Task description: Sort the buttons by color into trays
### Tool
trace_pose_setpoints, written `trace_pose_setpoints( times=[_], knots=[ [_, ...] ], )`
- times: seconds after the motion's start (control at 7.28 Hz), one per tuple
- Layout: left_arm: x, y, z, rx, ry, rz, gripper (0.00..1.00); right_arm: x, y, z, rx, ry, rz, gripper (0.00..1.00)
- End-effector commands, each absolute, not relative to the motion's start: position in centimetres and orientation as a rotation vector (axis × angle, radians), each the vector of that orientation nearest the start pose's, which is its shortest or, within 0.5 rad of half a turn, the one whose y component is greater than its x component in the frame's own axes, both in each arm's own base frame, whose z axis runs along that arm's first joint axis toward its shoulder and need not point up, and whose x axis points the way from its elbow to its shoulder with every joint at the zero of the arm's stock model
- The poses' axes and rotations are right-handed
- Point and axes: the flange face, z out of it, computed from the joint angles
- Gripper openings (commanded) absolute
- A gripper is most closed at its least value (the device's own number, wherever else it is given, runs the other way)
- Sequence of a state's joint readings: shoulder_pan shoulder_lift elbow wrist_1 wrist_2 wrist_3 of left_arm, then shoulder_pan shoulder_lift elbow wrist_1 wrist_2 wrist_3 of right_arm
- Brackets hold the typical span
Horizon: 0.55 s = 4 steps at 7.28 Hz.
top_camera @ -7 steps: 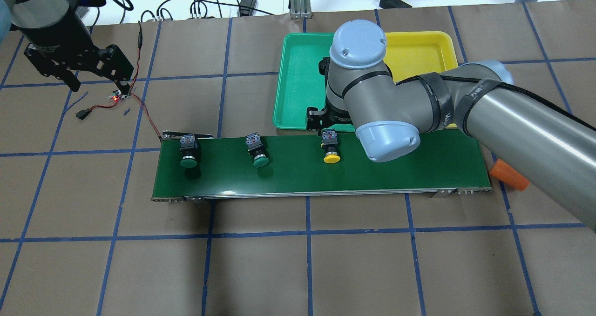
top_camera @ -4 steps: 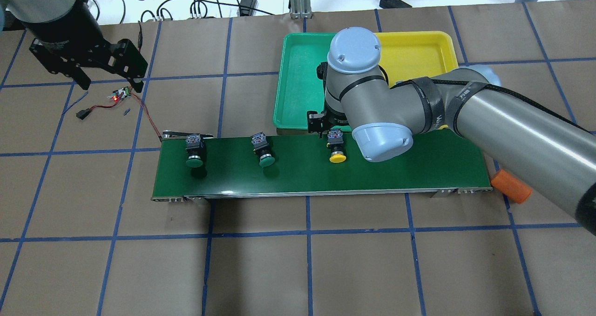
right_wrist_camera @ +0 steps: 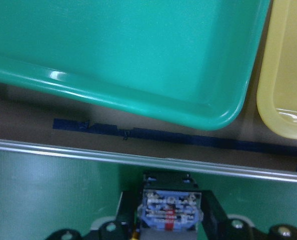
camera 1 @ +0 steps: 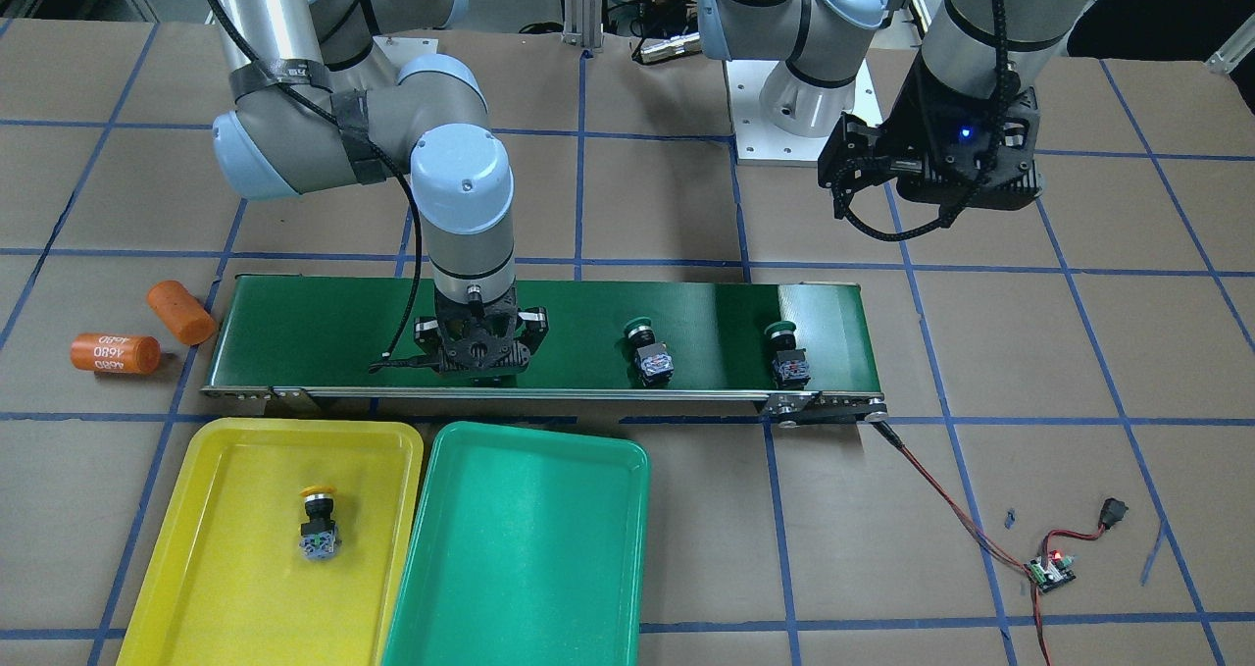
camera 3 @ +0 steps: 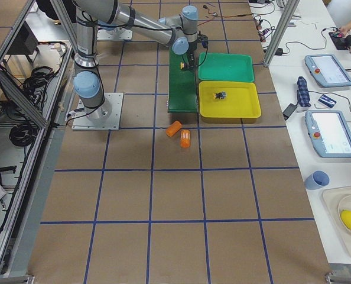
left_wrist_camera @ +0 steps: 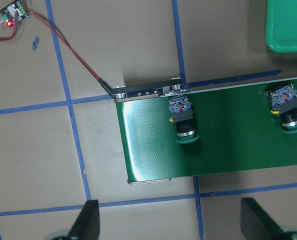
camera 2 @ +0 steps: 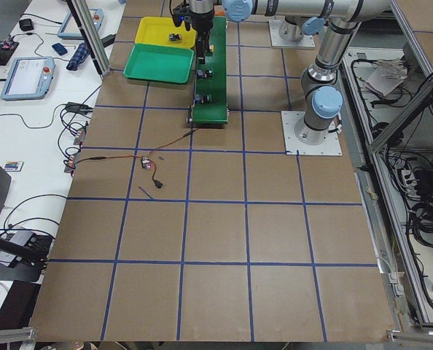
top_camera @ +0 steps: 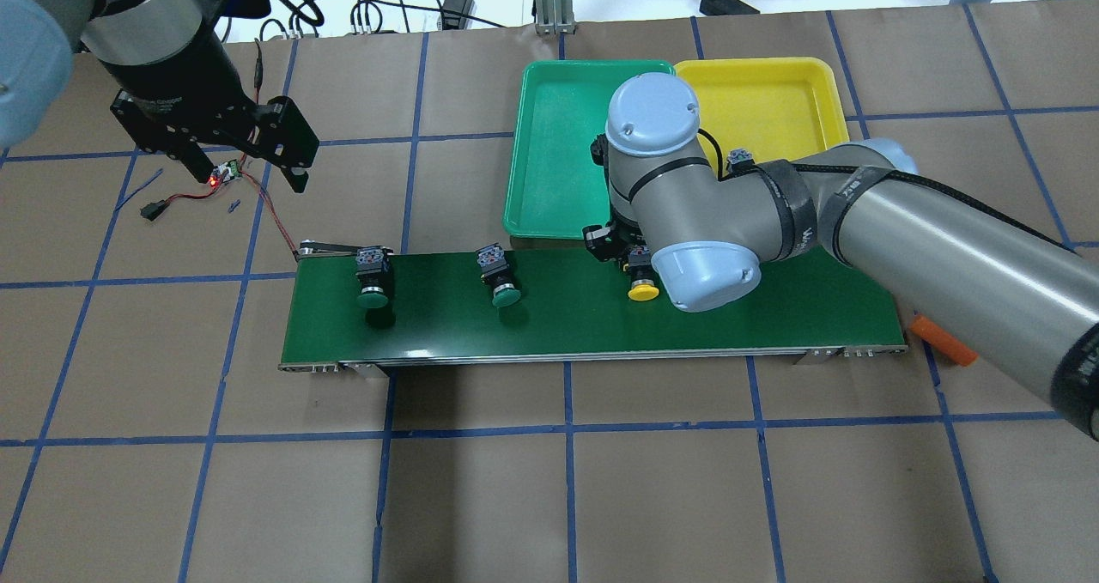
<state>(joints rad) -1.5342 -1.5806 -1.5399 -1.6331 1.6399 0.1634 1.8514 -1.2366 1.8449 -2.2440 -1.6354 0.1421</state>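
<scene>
1 of 4 sorted: yellow-capped black push-button (camera 1: 317, 524) in yellow plastic tray (camera 1: 211, 450). Right hand (camera 1: 478, 357) straddles 2nd yellow-capped button (top_camera: 642, 289), grip unclear. At its 3 o'clock, green-capped button (camera 1: 647, 352) and twin (camera 1: 787, 357) unsorted.

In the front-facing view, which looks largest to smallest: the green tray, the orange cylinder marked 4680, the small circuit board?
1. green tray, though cut by the frame edge.
2. orange cylinder marked 4680.
3. circuit board, clearly smallest.
</scene>
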Motion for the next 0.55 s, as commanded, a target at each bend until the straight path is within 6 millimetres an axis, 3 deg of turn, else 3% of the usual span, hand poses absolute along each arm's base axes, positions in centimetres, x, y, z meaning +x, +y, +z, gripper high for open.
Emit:
trace_pose_setpoints(
  times=[0.0,0.41],
  knots=[
    [-11.4,-48.8,49.4,0.196,3.098,0.060,1.00,27.5,-51.7,25.0,-0.204,3.172,-0.138,0.00],
    [-12.3,-48.5,48.8,0.200,3.138,0.070,1.00,26.9,-55.4,29.7,-0.308,3.162,-0.257,0.00]
  ],
)
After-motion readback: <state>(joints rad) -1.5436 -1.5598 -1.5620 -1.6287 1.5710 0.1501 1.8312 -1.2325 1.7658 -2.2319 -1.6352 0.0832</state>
